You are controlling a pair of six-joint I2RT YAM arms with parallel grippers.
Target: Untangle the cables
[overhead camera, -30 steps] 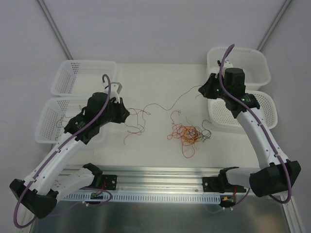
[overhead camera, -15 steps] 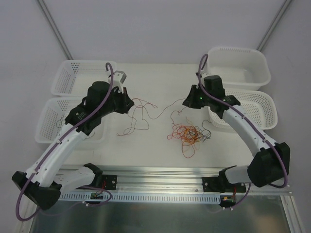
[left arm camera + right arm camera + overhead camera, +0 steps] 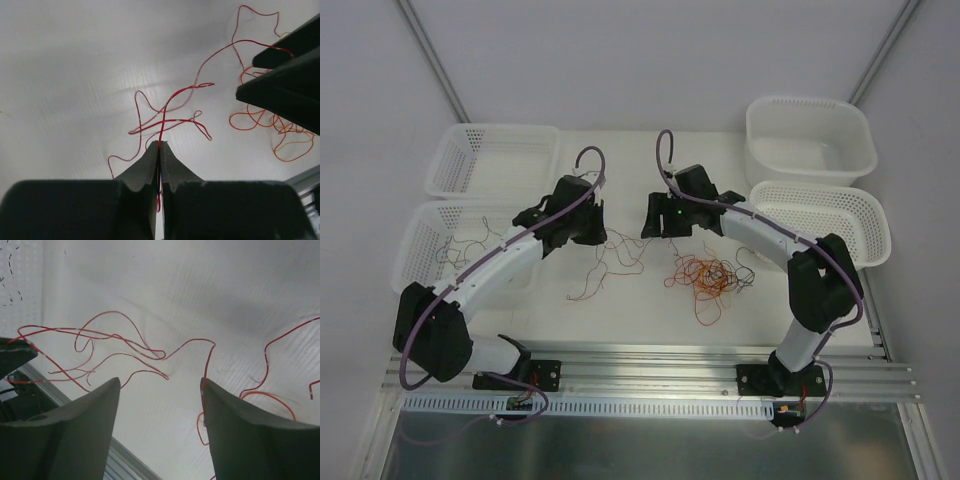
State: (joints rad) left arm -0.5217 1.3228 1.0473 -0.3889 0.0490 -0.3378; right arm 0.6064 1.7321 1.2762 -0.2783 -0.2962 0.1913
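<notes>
Cables: one red cable [image 3: 161,127] lies in loose curls on the desk [image 3: 640,170] between the two grippers. The tangle of orange, red and black cables [image 3: 705,275] sits just to its right, and a few thin wires lie in the near left basket [image 3: 412,262].
Step in hand: apparently letting go of the red cable, already free of the tangle, with one end already released.
Left gripper [image 3: 159,146]: jaws pressed together on the red cable, which rises from their tip.
Right gripper [image 3: 160,390]: jaws well apart above the desk, clamping nothing. Red strands lie under the gap, and one runs by the inner face of a finger [image 3: 210,405]; I cannot tell whether it touches.
Next move: probably the left gripper opens and lets its cable go.
</notes>
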